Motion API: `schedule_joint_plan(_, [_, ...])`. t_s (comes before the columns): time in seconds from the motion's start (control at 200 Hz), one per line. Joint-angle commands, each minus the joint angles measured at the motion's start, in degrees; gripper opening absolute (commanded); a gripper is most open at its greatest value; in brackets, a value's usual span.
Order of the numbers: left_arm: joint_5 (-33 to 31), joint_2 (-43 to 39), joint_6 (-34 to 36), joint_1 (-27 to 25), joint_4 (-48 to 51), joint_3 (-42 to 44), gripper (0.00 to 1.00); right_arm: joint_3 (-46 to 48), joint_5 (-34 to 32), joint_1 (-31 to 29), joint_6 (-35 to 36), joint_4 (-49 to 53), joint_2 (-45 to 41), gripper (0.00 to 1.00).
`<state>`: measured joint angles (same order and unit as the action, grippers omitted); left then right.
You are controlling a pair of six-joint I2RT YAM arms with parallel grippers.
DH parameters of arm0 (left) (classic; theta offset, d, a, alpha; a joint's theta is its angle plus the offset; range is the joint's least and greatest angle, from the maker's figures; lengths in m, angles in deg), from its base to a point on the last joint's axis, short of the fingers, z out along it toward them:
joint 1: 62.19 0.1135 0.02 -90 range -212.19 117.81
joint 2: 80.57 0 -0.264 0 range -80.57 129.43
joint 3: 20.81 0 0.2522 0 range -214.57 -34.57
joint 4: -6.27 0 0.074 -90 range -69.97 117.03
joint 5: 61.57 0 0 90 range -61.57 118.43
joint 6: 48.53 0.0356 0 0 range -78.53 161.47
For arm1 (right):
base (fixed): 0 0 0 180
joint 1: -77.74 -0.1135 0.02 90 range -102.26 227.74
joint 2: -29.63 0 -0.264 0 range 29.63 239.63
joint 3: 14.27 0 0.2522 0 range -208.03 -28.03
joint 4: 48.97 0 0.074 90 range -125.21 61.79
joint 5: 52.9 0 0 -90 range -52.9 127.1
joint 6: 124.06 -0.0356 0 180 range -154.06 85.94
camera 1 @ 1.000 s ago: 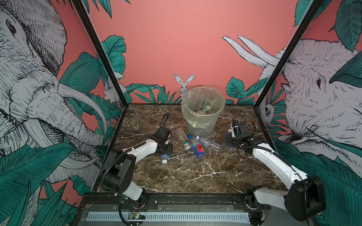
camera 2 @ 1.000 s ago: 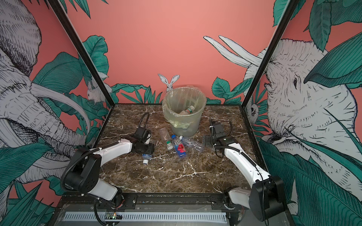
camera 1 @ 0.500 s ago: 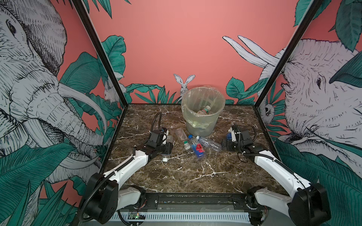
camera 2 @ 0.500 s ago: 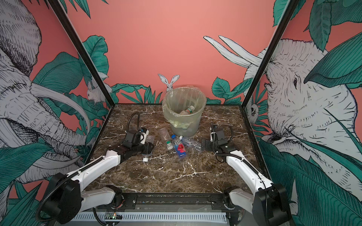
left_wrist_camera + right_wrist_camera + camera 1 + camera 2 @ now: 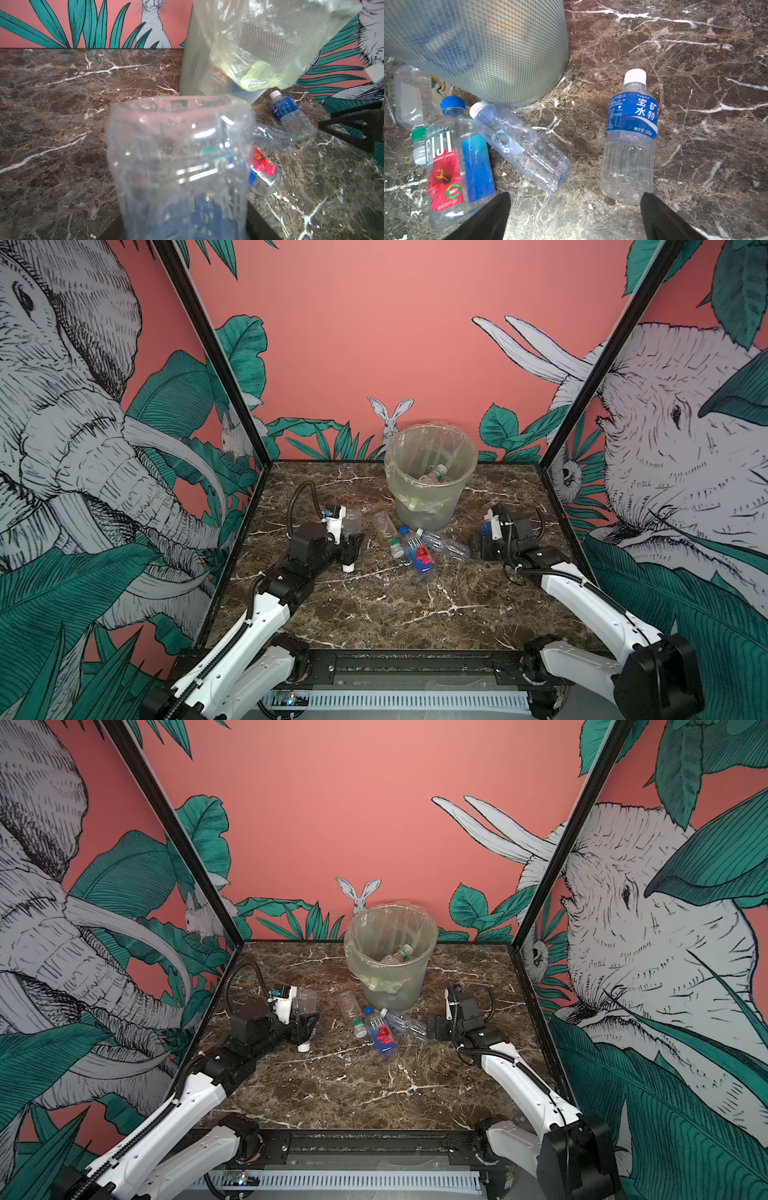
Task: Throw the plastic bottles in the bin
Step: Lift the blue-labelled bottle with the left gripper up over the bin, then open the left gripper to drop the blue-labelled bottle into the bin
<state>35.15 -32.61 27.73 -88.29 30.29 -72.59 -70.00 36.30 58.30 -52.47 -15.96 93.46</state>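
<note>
Left wrist view: left gripper (image 5: 349, 544) pinches a crumpled bottle (image 5: 178, 166) that may slip short of the bin (image 5: 197, 72); right gripper (image 5: 575, 195) gapes empty.

The front half of the table (image 5: 395, 614) lies bare, an easy way in for either arm. Three bottles (image 5: 417, 553) crowd the foot of the bin (image 5: 451, 499), packed close, with little room between them. A blue-label bottle (image 5: 630, 135) lies apart, bare marble on both sides. A bare strip parts the pile from the left gripper (image 5: 352, 543) and its bottle (image 5: 178, 166). The bin's mouth stands open to the air above.
</note>
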Motion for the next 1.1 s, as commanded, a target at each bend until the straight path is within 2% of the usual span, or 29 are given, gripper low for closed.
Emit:
schedule_joint_plan(0.0, [0.4, -0.9, 1.1, -0.2, 0.1, -5.9, 0.61, 0.6, 0.0, 0.1, 0.9, -1.9, -0.6, 0.99])
schedule_joint_plan(0.215, [3.4, 8.4, 1.1, -0.2, -0.9, -21.2, 0.61, 0.6, 0.0, 0.1, 1.0, -2.0, -1.1, 0.99])
schedule_joint_plan(0.33, [6.1, 19.1, 0.9, -1.7, -4.5, -32.5, 0.6, 0.6, 0.0, 0.1, 1.0, -2.3, -1.2, 0.99])
schedule_joint_plan(0.475, [9.6, 38.1, 2.7, -5.3, -3.6, -54.8, 0.6, 0.5, -0.3, 0.1, 0.9, -1.9, -1.5, 0.99])
schedule_joint_plan(0.515, [10.5, 44.1, 2.4, -5.6, -2.3, -62.0, 0.65, 0.5, -0.4, 0.1, 0.9, -1.8, -1.7, 1.0])
schedule_joint_plan(0.545, [11.9, 48.4, 2.2, -5.7, -0.9, -67.7, 0.73, 0.5, -0.5, 0.1, 0.8, -1.7, -1.8, 0.99])
schedule_joint_plan(0.57, [11.7, 51.9, 2.3, -5.7, 2.0, -73.0, 0.81, 0.4, -0.6, 0.1, 0.8, -1.5, -1.9, 1.0])
schedule_joint_plan(0.605, [9.8, 56.3, 2.9, -5.6, 6.2, -81.0, 0.98, 0.3, -0.5, 0.1, 0.7, -1.2, -2.0, 1.0])
schedule_joint_plan(0.68, [6.1, 61.1, 4.9, -5.3, 11.6, -90.3, 1.0, 0.1, -0.5, 0.1, 0.5, -0.8, -2.5, 0.99])
schedule_joint_plan(0.765, [5.1, 59.4, 5.5, -5.1, 10.5, -89.8, 1.0, 0.0, -0.7, 0.2, 0.2, -0.1, -3.6, 1.0])
schedule_joint_plan(0.915, [5.5, 51.9, 5.0, -5.0, 5.9, -80.5, 1.0, -0.6, -1.1, 0.1, -0.3, 0.9, -4.5, 0.99])
schedule_joint_plan(1.095, [3.6, 44.6, 6.2, -5.0, 5.3, -69.7, 1.0, -2.8, -4.3, 0.2, -1.3, 3.3, -0.6, 0.99])
